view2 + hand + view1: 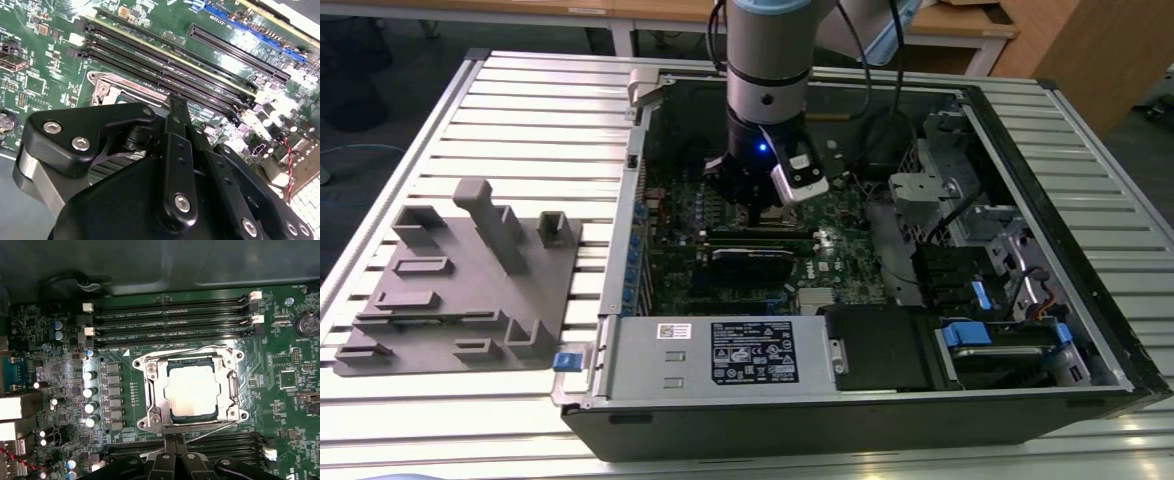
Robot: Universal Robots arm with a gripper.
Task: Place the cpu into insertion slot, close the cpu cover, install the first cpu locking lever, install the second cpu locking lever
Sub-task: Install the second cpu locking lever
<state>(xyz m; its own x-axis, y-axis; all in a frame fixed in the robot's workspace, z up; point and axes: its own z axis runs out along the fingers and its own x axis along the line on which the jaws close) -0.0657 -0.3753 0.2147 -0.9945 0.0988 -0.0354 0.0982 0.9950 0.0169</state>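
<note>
I see the cpu (192, 391) seated in the slot (150, 390) with the cover (227, 385) down over it, on the green board (295, 430). My gripper (175, 440) hangs just beside the socket's edge, fingers (176, 112) pressed together, empty.

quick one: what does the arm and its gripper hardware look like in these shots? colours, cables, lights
The arm is a silver-grey metal tube with pale blue-grey joint covers and a black wrist section carrying a small blue light. A white camera module is mounted on the wrist, and black cables run along the arm. The gripper is matte black, built from linked bars and plates fastened with silver screws, with a silver cylindrical part at one side.
</note>
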